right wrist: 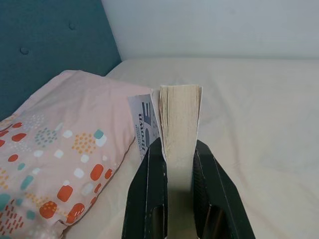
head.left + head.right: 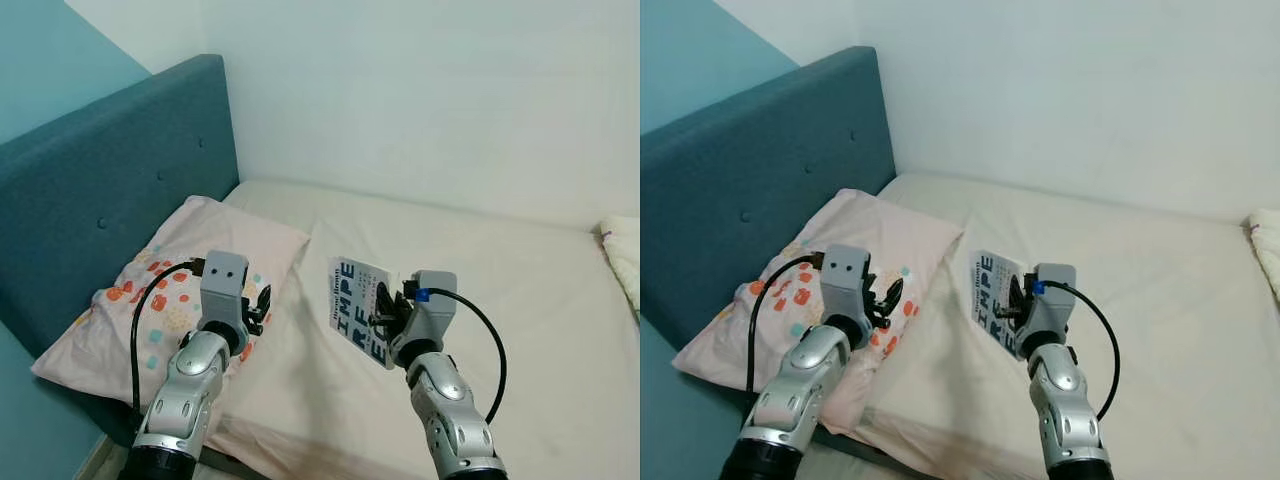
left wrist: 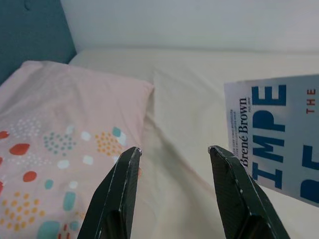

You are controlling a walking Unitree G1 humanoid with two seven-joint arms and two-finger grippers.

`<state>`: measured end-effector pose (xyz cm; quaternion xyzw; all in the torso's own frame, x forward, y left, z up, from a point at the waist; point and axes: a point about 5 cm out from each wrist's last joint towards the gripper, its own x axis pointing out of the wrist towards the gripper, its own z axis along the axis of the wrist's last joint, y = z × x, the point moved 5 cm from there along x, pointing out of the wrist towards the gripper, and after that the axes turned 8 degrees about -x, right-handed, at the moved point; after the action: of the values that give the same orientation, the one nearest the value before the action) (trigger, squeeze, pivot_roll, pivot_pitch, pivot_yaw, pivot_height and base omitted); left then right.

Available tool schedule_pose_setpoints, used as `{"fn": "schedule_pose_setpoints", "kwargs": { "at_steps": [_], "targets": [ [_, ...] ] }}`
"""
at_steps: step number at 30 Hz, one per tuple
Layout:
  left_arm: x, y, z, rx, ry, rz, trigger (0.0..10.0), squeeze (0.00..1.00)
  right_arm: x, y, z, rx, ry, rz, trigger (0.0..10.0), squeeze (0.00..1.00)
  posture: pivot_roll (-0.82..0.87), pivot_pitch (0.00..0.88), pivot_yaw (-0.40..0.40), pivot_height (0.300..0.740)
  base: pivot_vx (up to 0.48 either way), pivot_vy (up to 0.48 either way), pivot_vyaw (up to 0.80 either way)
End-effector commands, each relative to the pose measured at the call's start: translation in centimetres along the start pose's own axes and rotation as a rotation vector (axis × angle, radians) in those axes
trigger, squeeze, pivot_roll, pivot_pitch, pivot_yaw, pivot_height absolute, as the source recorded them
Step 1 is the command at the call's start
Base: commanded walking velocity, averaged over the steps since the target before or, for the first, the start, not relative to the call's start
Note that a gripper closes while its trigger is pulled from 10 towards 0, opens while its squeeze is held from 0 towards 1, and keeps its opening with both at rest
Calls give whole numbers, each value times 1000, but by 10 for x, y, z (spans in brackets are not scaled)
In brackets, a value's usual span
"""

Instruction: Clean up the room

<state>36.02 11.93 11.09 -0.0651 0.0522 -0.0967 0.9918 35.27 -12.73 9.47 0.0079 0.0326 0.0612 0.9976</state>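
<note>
From the head camera, the right gripper [image 2: 385, 310] holds the book [image 2: 358, 311] upright above the bed [image 2: 540, 290], near its headboard end; carry it level, clear of the pillow [image 2: 170, 290]. Left wrist view: the left gripper [image 3: 174, 164] hangs released, empty. Right wrist view: jaws clenched on the page block, forearm raised and pointing forward.

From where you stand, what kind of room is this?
Most likely a bedroom: a bed with a cream sheet, a teal padded headboard, and a pink patterned pillow against it.
</note>
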Motion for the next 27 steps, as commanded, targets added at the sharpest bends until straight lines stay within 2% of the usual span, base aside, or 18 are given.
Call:
{"fn": "schedule_pose_setpoints", "kwargs": {
  "at_steps": [1, 5, 16, 21, 22, 27],
  "targets": [
    [1, -1, -2, 3, 6, -5, 10000, 0, 1, 2, 8, 4, -30, 7, 10000, 0, -36, 0, -35, 740, 0, 480, 0],
    [2, -1, -1, -7, 6, -3, 10000, 0, 1, 2, 8, 3, -29, 8, 10000, 0, -37, 0, -37, 740, 0, 480, 0],
    [0, -2, -2, 21, 2, -7, 10000, 0, 0, 1, 4, 7, -4, 9, 10000, 0, -34, 0, -39, 740, 0, 0, 0],
    [0, 1, -2, 23, 1, 1, 10000, 0, 0, -3, -14, -30, 95, 18, 10000, 0, -34, 0, -39, 740, 0, 0, 0],
    [-1, 2, -2, 24, 1, 3, 10000, 0, 1, -9, -19, -26, 125, 8, 10000, 0, -34, 0, -40, 740, 0, 0, 0],
    [-3, 7, -6, 33, 11, 10, 10000, 0, 2, -18, -15, -2, 121, -24, 10000, 0, -36, 0, -42, 736, 0, 0, 0]
  ]
}}
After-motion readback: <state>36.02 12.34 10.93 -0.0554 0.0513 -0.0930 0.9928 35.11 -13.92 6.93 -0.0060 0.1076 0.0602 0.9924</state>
